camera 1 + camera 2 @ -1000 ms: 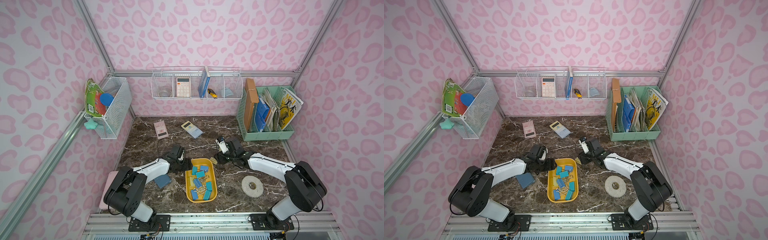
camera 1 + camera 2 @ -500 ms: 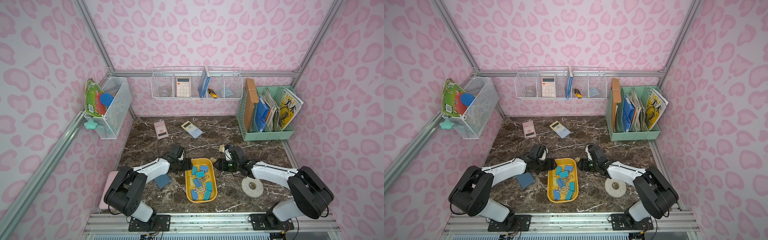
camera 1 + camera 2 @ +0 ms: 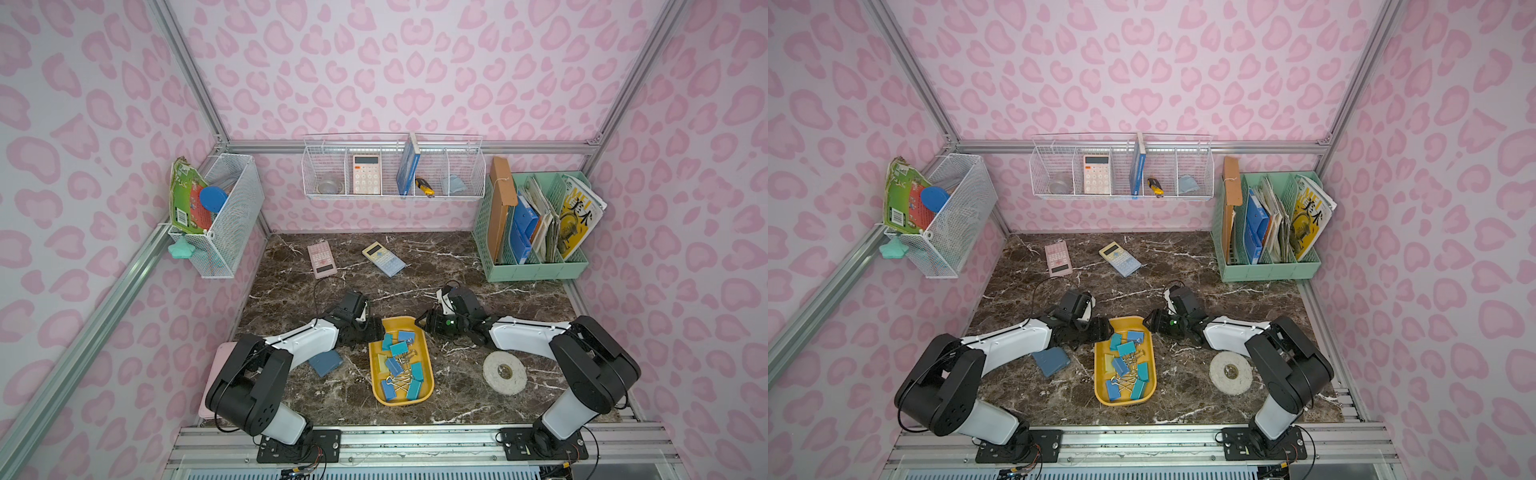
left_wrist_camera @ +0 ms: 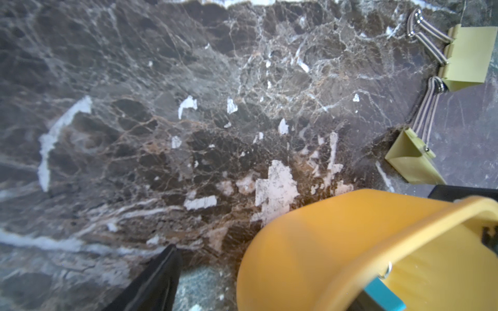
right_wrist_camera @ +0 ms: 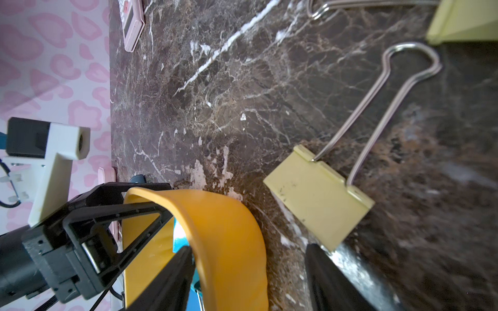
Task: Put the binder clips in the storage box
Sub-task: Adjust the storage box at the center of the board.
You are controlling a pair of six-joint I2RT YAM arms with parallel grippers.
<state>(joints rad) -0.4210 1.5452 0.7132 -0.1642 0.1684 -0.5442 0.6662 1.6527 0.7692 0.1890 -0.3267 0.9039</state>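
while the yellow storage box (image 3: 401, 402) sits between the two arms with a heap of blue, teal and pale yellow binder clips (image 3: 400, 349) inside it, the left gripper (image 3: 372, 331) and the right gripper (image 3: 423, 322) each stand open astride a far corner of its wall, gripping nothing. just beside the right gripper's outer finger a pale yellow clip (image 5: 318, 196) lies on the marble table (image 5: 242, 94), outside the box, with a second pale clip (image 5: 463, 21) past it. well beyond that gripper the mint file organizer (image 3: 536, 270) holds folders and magazines.
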